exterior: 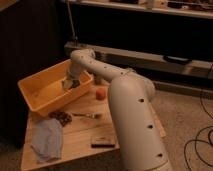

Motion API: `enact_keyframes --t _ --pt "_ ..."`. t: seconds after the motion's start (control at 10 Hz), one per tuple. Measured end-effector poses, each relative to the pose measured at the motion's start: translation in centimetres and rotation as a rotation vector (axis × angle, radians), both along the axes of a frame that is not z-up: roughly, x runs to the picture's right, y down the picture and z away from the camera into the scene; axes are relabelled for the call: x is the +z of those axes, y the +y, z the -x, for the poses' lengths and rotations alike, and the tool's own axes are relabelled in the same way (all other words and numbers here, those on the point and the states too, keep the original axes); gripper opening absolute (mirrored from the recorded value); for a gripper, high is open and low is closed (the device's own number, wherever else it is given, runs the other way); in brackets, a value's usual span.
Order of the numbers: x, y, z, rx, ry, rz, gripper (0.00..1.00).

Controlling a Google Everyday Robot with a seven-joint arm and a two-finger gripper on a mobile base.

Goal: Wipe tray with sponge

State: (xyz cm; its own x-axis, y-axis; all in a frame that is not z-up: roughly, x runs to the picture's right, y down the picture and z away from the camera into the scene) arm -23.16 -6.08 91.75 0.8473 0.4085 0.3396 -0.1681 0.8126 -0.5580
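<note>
A yellow tray (pixel 37 88) stands tilted at the back left of a small wooden table (pixel 80 135). My gripper (pixel 70 83) reaches down into the tray near its right wall, at the end of the white arm (pixel 125 100). A pale lump under the gripper looks like the sponge (pixel 66 85), held inside the tray.
On the table lie a grey-blue cloth (pixel 46 140) at front left, a dark clump (pixel 61 118), a fork-like utensil (pixel 87 116), a dark flat block (pixel 102 140) and an orange ball (pixel 101 93). Dark shelving stands behind. Cables lie on the floor at right.
</note>
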Motion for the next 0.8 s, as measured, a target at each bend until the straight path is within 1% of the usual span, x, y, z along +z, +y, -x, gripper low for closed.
enact_keyframes --t 0.3,0.5,0.7,0.8 --pt "1.6 -0.8 -0.1 -0.001 0.037 0.013 0.00" --pt "2.7 -2.3 0.7 -0.001 0.057 0.008 0.00" --pt "3.0 -3.7 1.5 -0.004 0.062 -0.002 0.00" --pt "3.0 -4.1 1.8 -0.002 0.060 -0.003 0.00"
